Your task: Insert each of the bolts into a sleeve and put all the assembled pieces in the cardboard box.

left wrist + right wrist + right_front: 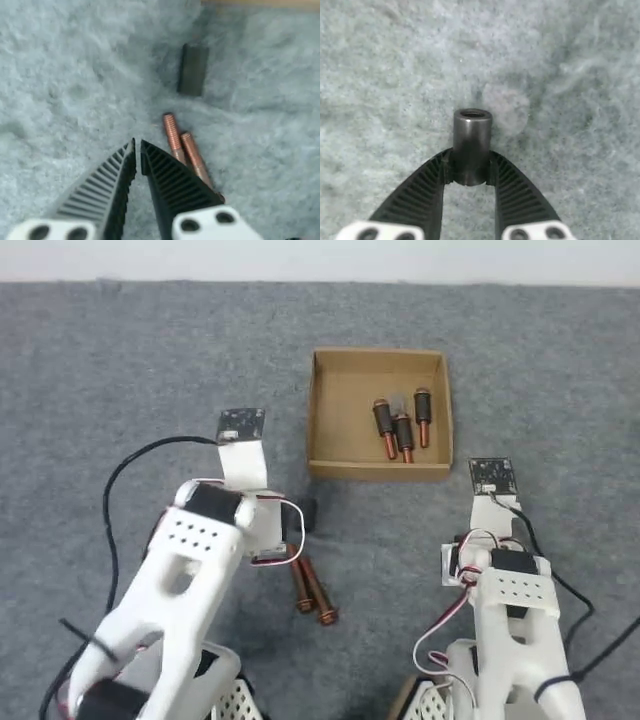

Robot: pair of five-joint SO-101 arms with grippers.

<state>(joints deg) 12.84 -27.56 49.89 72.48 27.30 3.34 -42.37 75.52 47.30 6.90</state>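
- Two white arms stood at the near edge of the grey carpet (100, 390), the left arm (190, 580) on the left and the right arm (515, 620) on the right, well apart.
- On the left gripper (137, 145), the jaws were all but closed, with a thin slit between the toothed fingers and nothing held. The tips hung over bare carpet, just left of the loose bolts (173, 136).
- These two copper-coloured bolts lay side by side and touching on the carpet, just right of the left arm, heads near and threaded ends far.
- One dark loose sleeve (193, 69) lay on its side between the bolts and the cardboard box (375, 470), apart from both.
- On the right gripper (470, 156), the jaws were parted to the width of a dark held sleeve (472, 135) and clamped on its lower part. Its open bore pointed up. Contact with the carpet could not be determined.
- At far centre the cardboard box was open-topped. Three assembled pieces (403, 435) lay close together in its right half, copper ends pointing near.
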